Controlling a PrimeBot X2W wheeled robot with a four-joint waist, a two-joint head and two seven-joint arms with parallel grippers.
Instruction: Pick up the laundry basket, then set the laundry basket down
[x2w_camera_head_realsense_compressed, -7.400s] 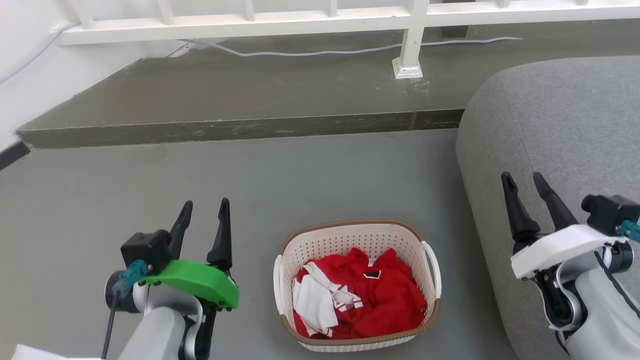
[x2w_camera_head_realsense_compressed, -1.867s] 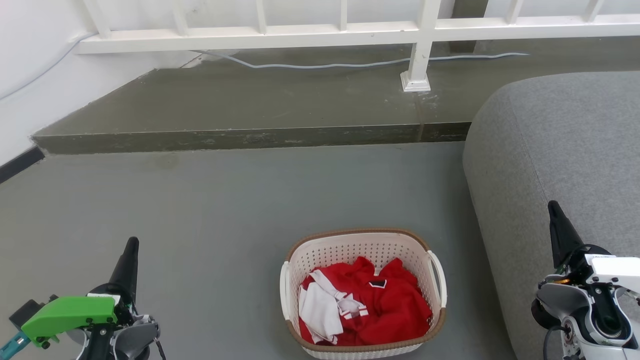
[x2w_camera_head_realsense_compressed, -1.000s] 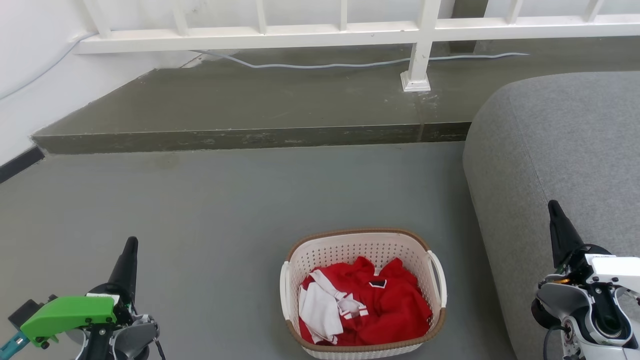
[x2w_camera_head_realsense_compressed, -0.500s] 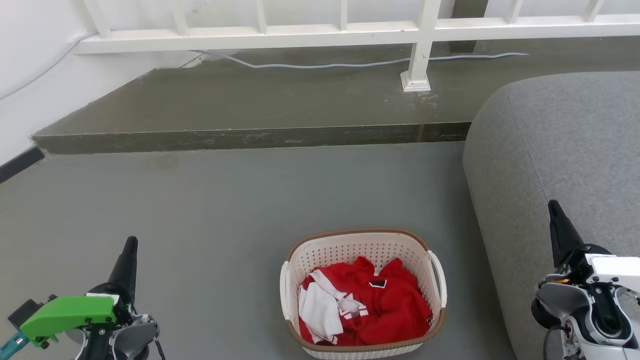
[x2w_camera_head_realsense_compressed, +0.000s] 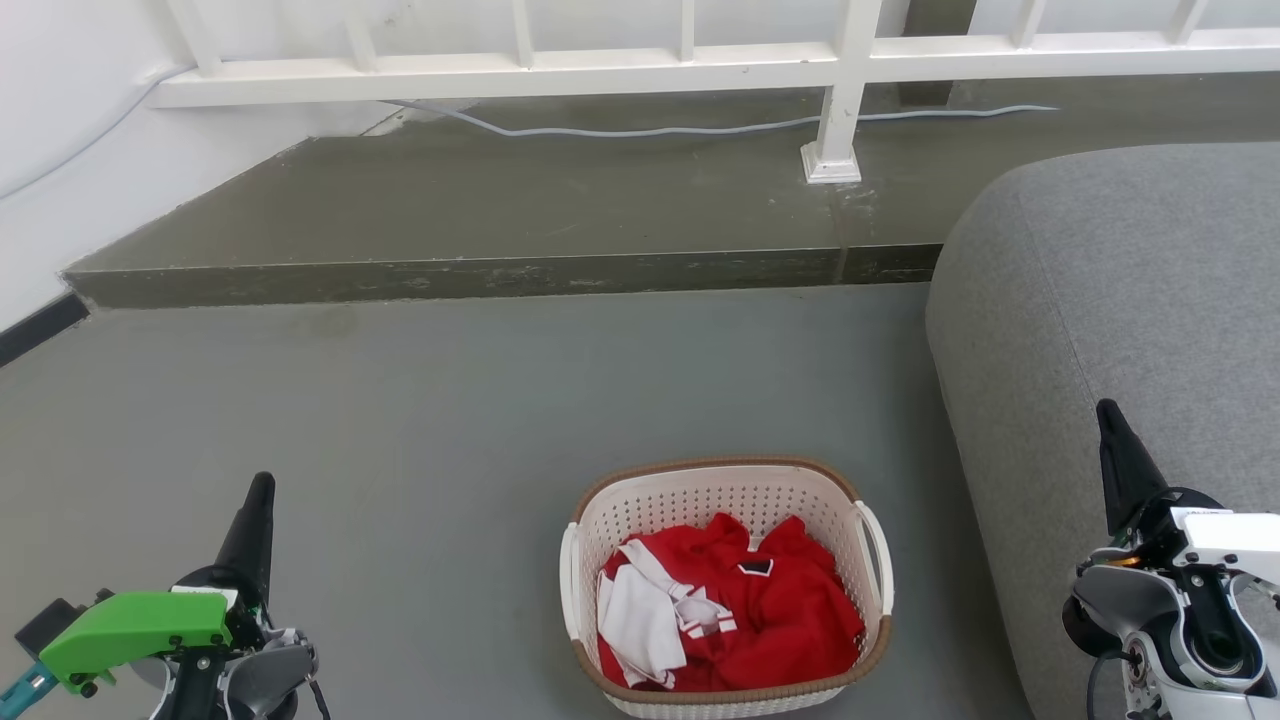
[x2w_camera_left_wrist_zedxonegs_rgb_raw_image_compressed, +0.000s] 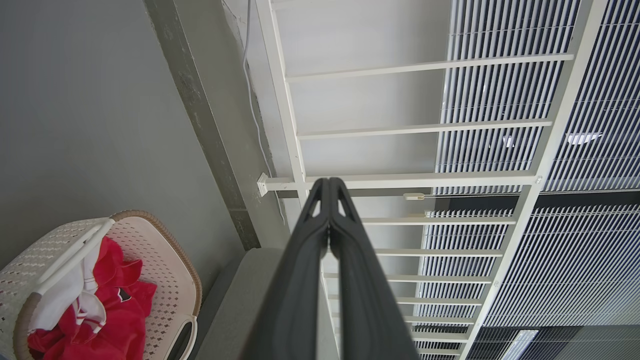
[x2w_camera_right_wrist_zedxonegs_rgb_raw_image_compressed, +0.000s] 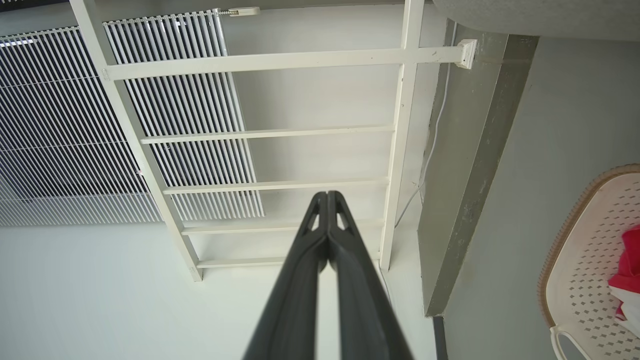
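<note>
Grey floor (x2w_camera_head_realsense_compressed: 450, 420) is stretching back to a raised concrete step (x2w_camera_head_realsense_compressed: 500, 200), where a white railing (x2w_camera_head_realsense_compressed: 600, 70) is standing and a pale cable (x2w_camera_head_realsense_compressed: 650, 130) is trailing along. The laundry basket (x2w_camera_head_realsense_compressed: 715, 505) is sitting on the floor, holding red and white clothes (x2w_camera_head_realsense_compressed: 780, 620), near a grey sofa (x2w_camera_head_realsense_compressed: 1120, 300) on its right. The left tool (x2w_camera_head_realsense_compressed: 258, 490) is hovering well apart on the basket's left and the right tool (x2w_camera_head_realsense_compressed: 1106, 415) over the sofa; both are pressing their fingers together, gripping nothing.
</note>
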